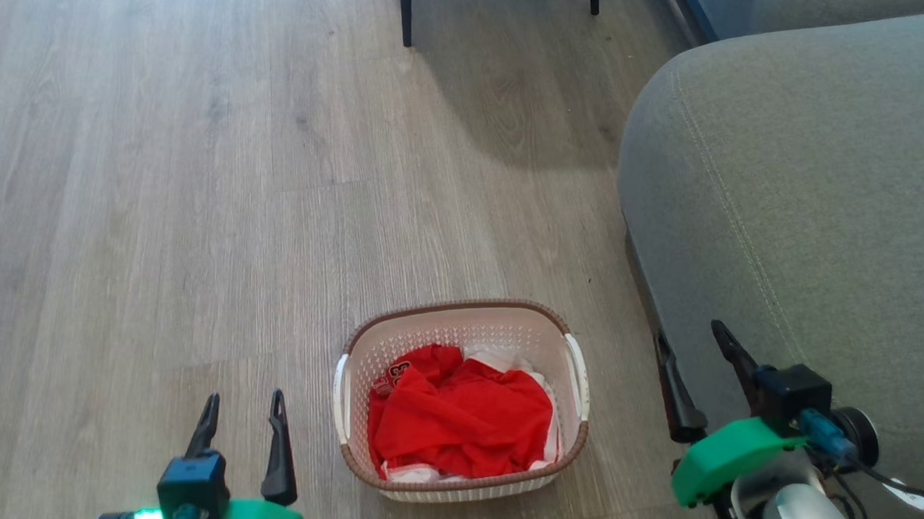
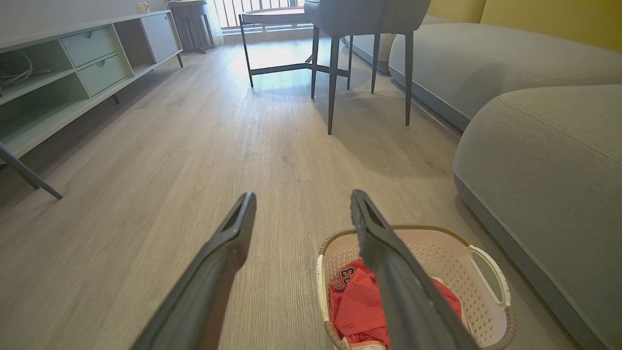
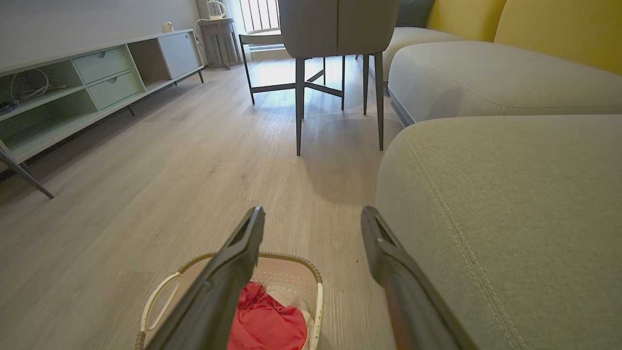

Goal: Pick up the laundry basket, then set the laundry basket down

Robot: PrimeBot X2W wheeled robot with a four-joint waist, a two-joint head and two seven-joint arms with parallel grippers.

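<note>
On the wood floor point(image 1: 194, 185), the laundry basket point(image 1: 465, 337) is flanked, at nine and three o'clock, by the left gripper point(image 1: 245, 395) and right gripper point(image 1: 687, 330), both splayed wide and empty; its handles point(image 1: 577, 378) are to be grasped next.

Dark fingers point(image 1: 277, 447) — green wrist housings point(image 1: 724, 451)

Grey wood floor point(image 1: 194, 185), grey sofa point(image 1: 802, 198), chair point(image 3: 335, 29), pale cabinet point(image 2: 73, 63).

Head view: chair legs point(image 1: 405, 12) at 12 o'clock cut off by top edge; sofa point(image 1: 802, 198) runs off at 3 o'clock. Print on red garment point(image 1: 461, 423) too small to read. Wrist views: a finger point(image 2: 388, 262) of left gripper point(image 2: 303, 194) and a finger point(image 3: 228, 277) of right gripper point(image 3: 312, 210) each cover part of laundry basket point(image 2: 452, 253), near end cropped at 6 o'clock.
</note>
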